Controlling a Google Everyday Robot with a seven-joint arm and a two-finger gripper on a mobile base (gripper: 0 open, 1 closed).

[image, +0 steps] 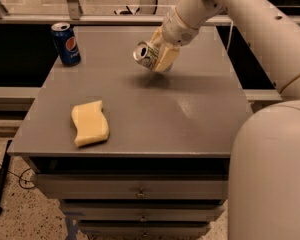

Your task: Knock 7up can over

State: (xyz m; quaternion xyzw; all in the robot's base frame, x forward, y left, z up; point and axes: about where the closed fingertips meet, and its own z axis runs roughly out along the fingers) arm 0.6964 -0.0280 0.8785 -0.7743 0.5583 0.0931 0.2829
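The 7up can (145, 54), silver with green markings, is tilted steeply with its top facing left. It hangs just above the middle back of the grey table (140, 114), with its shadow on the tabletop below it. My gripper (160, 58) comes in from the upper right and is shut on the can. One cream finger (166, 59) lies across the can's right side. The lower end of the can is hidden behind that finger.
A blue Pepsi can (66, 44) stands upright at the table's back left corner. A yellow sponge (90, 122) lies at the front left. My white arm (250, 29) crosses the back right. Drawers sit under the tabletop.
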